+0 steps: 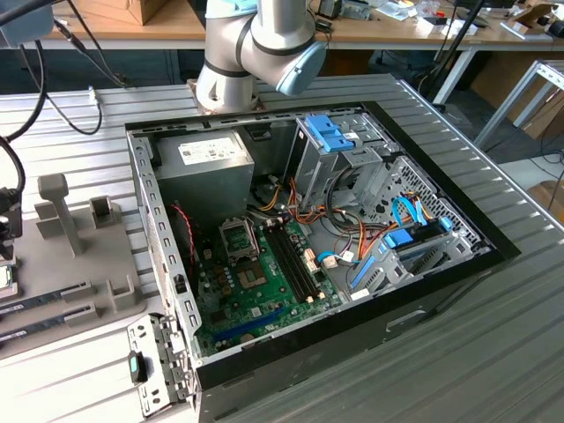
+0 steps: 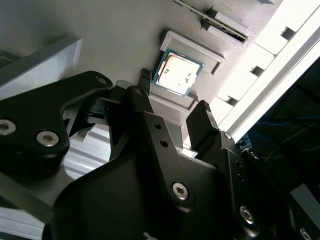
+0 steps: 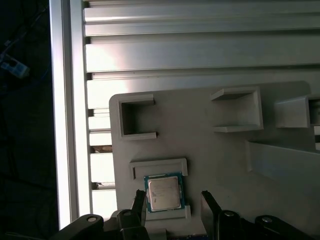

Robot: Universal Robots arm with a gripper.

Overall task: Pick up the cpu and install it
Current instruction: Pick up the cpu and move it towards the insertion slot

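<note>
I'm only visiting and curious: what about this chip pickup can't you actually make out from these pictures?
First wrist view: whether the open gripper touches the cpu or hangs above it; depth does not show.
Second wrist view: much of the grey tray, hidden by the gripper's black body.
Exterior view: the arm, cut off by the top edge; the socket, too small to tell if empty.
</note>
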